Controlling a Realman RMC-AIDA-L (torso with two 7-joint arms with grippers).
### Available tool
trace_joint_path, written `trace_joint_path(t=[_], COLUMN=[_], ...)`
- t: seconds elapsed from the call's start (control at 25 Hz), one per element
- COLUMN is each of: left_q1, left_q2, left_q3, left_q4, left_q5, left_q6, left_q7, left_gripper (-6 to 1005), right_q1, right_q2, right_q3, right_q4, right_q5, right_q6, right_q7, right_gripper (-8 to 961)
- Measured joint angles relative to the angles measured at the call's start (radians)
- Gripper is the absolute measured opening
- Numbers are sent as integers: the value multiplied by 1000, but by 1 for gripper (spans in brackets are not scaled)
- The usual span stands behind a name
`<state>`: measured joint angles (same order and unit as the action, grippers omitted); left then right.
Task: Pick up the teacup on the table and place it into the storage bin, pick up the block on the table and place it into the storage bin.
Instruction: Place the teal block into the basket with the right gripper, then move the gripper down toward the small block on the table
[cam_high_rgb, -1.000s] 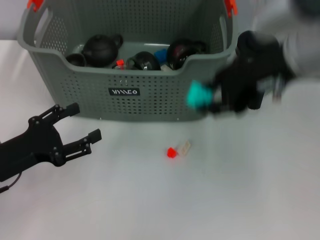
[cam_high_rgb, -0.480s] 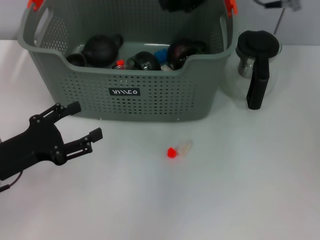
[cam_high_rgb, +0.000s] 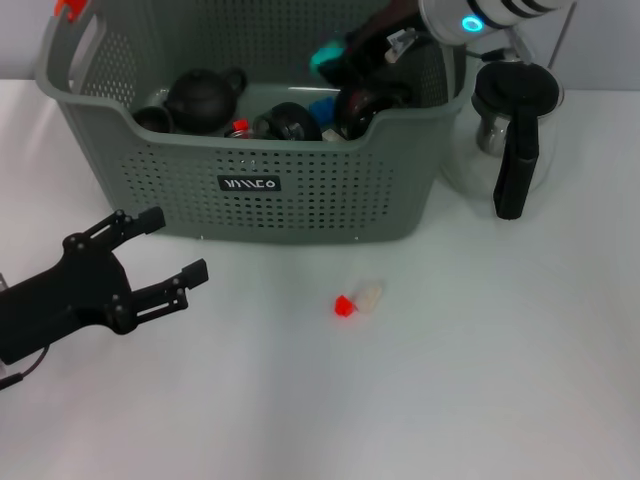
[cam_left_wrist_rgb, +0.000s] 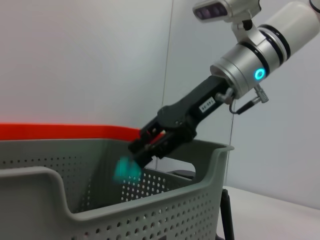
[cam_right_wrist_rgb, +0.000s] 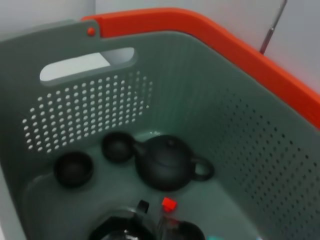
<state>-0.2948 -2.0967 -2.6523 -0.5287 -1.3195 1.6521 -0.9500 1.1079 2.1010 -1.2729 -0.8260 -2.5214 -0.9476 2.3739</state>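
The grey-green storage bin (cam_high_rgb: 300, 200) stands at the back of the white table (cam_high_rgb: 450, 380). My right gripper (cam_high_rgb: 345, 55) reaches over the bin's right half, above its rim. A teal block (cam_high_rgb: 326, 58) is at its tip. In the left wrist view the block (cam_left_wrist_rgb: 127, 169) looks blurred just under the right gripper (cam_left_wrist_rgb: 145, 147), and I cannot tell whether it is held. Two small dark teacups (cam_right_wrist_rgb: 73, 168) lie on the floor of the bin (cam_right_wrist_rgb: 165, 75) beside a dark teapot (cam_right_wrist_rgb: 167, 162). My left gripper (cam_high_rgb: 172, 243) hovers open and empty over the table, left of centre.
A glass jug with a black lid and handle (cam_high_rgb: 512, 140) stands right of the bin. A small red and clear piece (cam_high_rgb: 355, 300) lies on the table in front of the bin. Several dark teapots and small items fill the bin.
My right arm has carried the teal block from in front of the bin's right side up and over the bin. The left arm has barely moved.
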Motion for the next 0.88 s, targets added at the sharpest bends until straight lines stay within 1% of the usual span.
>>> trace_joint_path(t=[0.04,0.12,0.16,0.24,0.32,0.4,0.44,0.52,0.56,0.64,0.72,0.76,0.88], left_q1=[1,4,5,6,6,6,6,6,6,6,6,6,5], left_q2=[0,0,0,0,0,0,0,1,2,2,3,3,5], left_q3=[0,0,0,0,0,0,0,0,-1,-7,-15,-19,-32], left_q4=[2,4,4,4,4,4,4,4,4,4,4,4,4], left_q5=[0,-1,-1,-1,-2,-3,-4,-6,-6,-7,-7,-7,-7], left_q6=[0,0,0,0,0,0,0,0,0,-5,-9,-11,-14], left_q7=[1,3,3,2,1,0,0,-1,-1,-1,-1,-1,-1], left_gripper=[885,885,885,885,885,885,885,885,884,884,884,884,884], right_q1=[0,-12,-22,-60,-110,-179,-210,-271,-300,-345,-384,-402,-441], right_q2=[0,-1,-2,-2,-3,-5,-7,-7,-7,-6,-4,-4,-3], right_q3=[0,-4,-3,4,7,1,0,-2,-4,-9,-23,-34,-63], right_q4=[0,-44,-82,-198,-339,-515,-583,-703,-742,-783,-777,-763,-696], right_q5=[0,3,6,22,50,102,128,180,201,227,230,228,228], right_q6=[0,-17,-38,-100,-191,-325,-388,-522,-581,-677,-736,-751,-752], right_q7=[0,0,0,1,-1,-18,-31,-62,-72,-82,-93,-108,-182], right_gripper=[501,506,556,657,757,791,808,842,860,894,928,945,945])
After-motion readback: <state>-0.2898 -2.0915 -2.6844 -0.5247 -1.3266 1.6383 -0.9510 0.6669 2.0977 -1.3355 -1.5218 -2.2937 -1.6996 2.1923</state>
